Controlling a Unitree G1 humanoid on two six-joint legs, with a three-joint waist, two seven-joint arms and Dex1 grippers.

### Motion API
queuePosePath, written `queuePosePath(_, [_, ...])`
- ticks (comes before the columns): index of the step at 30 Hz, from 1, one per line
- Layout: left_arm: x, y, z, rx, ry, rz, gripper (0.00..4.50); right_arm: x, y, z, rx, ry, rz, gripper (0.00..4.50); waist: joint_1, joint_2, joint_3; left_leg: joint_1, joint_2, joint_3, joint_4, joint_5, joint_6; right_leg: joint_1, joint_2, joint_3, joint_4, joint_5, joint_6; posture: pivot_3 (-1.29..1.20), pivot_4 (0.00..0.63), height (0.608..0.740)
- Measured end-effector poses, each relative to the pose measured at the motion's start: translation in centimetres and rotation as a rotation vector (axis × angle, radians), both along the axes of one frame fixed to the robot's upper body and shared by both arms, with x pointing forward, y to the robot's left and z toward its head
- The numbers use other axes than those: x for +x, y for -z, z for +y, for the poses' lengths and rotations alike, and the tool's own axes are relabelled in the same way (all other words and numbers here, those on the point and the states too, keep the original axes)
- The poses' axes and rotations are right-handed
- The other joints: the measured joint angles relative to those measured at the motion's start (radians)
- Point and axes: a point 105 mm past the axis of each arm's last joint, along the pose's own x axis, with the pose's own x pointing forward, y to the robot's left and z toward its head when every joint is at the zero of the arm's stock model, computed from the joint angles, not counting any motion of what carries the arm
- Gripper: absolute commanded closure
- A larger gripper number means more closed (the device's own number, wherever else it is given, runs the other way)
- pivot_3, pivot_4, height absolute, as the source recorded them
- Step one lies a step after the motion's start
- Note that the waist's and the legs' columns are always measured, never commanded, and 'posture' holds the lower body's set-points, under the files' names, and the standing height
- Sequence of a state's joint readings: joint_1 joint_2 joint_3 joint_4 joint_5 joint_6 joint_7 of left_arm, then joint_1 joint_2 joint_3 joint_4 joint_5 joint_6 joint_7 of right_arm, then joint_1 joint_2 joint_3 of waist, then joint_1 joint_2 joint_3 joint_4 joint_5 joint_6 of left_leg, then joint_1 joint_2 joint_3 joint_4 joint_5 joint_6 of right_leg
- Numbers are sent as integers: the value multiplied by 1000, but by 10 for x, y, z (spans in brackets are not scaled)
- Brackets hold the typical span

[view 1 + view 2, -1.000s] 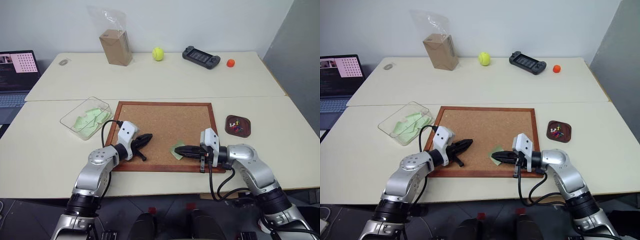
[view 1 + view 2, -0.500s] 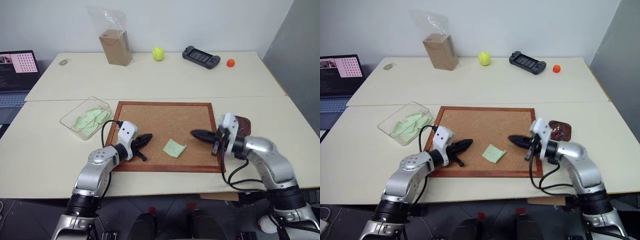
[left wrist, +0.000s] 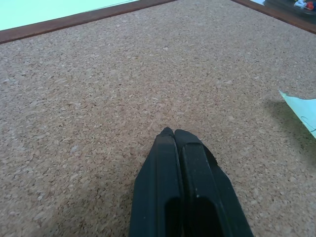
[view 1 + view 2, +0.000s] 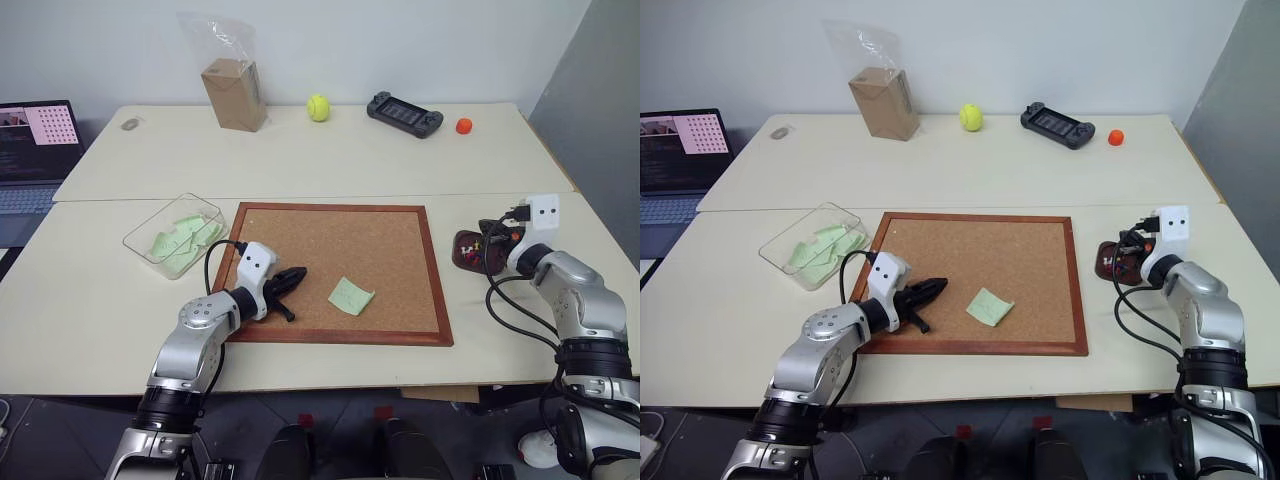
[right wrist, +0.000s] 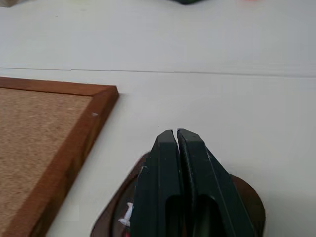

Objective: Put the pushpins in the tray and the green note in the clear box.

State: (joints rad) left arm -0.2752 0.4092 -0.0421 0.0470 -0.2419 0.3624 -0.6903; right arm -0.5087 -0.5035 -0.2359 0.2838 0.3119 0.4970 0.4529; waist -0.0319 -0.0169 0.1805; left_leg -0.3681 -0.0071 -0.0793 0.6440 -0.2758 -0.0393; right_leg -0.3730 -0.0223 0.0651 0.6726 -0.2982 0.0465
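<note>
The green note (image 4: 351,296) lies loose on the corkboard (image 4: 330,235), near its front edge. Just left of the note, my left gripper (image 4: 297,272) rests shut over the cork, apart from the paper. The dark reddish tray (image 4: 1107,266) sits right of the board with coloured pushpins (image 3: 303,4) in it. My right gripper (image 5: 175,132) hangs shut over the tray, and no pin shows between its tips. The clear box (image 4: 140,240) stands left of the board and holds pale green notes.
At the back of the table stand a cardboard box in a clear bag (image 4: 232,92), a tennis ball (image 4: 318,107), a black game controller (image 4: 404,113) and a small orange ball (image 4: 463,126). A laptop (image 4: 35,150) sits at the far left.
My right gripper has swung away from the green note, off the corkboard to the right, and now hangs over the tray. The note stayed on the board. The left gripper kept still.
</note>
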Motion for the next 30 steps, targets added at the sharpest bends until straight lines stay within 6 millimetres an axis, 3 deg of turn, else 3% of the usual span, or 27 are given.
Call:
queuePosePath(16, [0,0,1,0,-1,0,4500,-5,15,-8,-15,54,56,4473,0,0,0,0,0,0,0,0,0,0,0,0,0,0,0,0,150,740])
queuePosePath(17, [0,0,1,0,-1,0,4500,-5,15,-8,-15,55,57,4057,0,0,0,0,0,0,0,0,0,0,0,0,0,0,0,0,150,740])
queuePosePath(30, [2,0,1,0,-2,2,4500,-5,15,-8,-15,56,60,1469,0,0,0,0,0,0,0,0,0,0,0,0,1,0,0,0,150,740])
